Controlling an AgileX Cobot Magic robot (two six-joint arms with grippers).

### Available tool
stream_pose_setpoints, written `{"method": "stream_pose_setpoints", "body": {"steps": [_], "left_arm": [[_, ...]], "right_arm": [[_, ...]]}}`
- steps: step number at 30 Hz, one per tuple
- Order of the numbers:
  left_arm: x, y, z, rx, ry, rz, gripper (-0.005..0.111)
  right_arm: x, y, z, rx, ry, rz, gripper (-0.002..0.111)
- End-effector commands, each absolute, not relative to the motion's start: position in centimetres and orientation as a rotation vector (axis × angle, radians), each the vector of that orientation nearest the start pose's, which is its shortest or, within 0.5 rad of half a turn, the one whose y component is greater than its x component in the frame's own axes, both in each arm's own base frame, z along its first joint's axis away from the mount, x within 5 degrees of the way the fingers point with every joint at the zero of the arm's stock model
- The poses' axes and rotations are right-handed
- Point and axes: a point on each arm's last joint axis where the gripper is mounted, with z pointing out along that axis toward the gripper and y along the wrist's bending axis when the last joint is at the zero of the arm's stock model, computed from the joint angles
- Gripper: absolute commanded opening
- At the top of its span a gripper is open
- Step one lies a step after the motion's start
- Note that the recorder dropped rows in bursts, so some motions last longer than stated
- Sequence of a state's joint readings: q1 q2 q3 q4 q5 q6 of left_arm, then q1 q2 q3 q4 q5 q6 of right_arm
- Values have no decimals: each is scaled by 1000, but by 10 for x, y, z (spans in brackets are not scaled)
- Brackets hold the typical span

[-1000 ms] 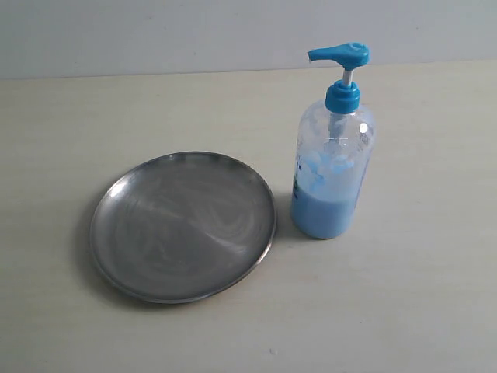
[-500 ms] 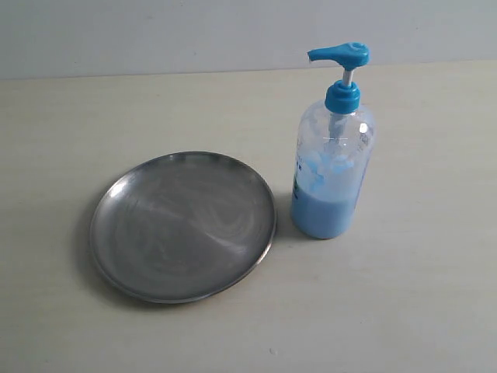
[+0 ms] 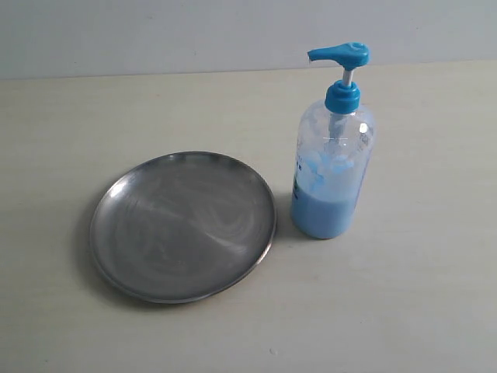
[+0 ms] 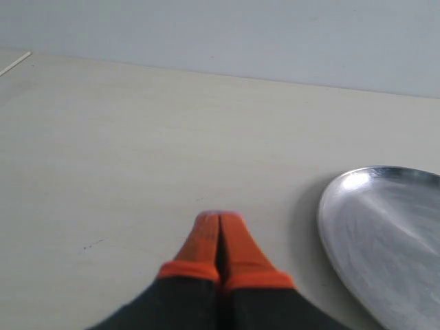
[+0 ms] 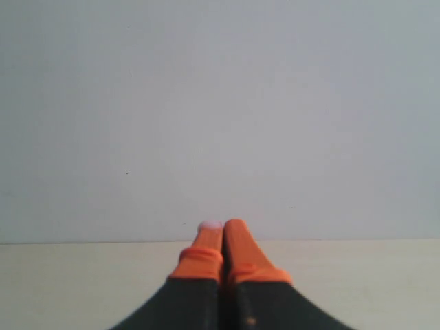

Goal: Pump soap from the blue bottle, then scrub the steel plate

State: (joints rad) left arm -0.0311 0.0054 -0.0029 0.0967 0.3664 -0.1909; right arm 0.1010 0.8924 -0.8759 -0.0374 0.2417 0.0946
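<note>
One steel plate (image 3: 182, 225): round, shallow, raised rim, brushed grey metal with swirled sheen, lying flat on the pale matt table (image 3: 419, 303). One blue bottle (image 3: 332, 175): tall clear plastic cylinder with rounded shoulders, upright just beside the plate's right rim in the exterior view, a narrow gap between them. It has a bright blue collar and one pump head (image 3: 339, 53), raised on its stem, spout turned toward the plate's side. The soap (image 3: 322, 216) is light blue and opaque, filling the bottle's lower part, with smears higher on the inner wall. Two grippers, dark bodies with orange tips. The left gripper (image 4: 219, 223) has its tips pressed together, holding nothing, above bare table near the plate's rim, apart from it. The right gripper (image 5: 223, 230) has its tips likewise pressed together, empty, facing a plain grey wall (image 5: 220, 103).
</note>
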Motion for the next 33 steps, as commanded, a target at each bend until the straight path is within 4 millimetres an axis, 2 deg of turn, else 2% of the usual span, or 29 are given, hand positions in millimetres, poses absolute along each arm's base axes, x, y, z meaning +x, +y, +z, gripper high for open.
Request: {"method": "stream_pose_setpoints", "body": {"steps": [1, 17, 28, 33], "left_arm": [[53, 1, 181, -90, 1836, -62, 0], [53, 1, 181, -90, 1836, -62, 0], [53, 1, 181, -90, 1836, -62, 0], [53, 1, 181, -90, 1836, -62, 0]], "right_arm": [[191, 18, 391, 16, 1758, 150, 0], [220, 22, 333, -117, 2208, 71, 0], [215, 23, 310, -145, 2288, 69, 0], [204, 22, 309, -158, 2257, 65, 0]]}}
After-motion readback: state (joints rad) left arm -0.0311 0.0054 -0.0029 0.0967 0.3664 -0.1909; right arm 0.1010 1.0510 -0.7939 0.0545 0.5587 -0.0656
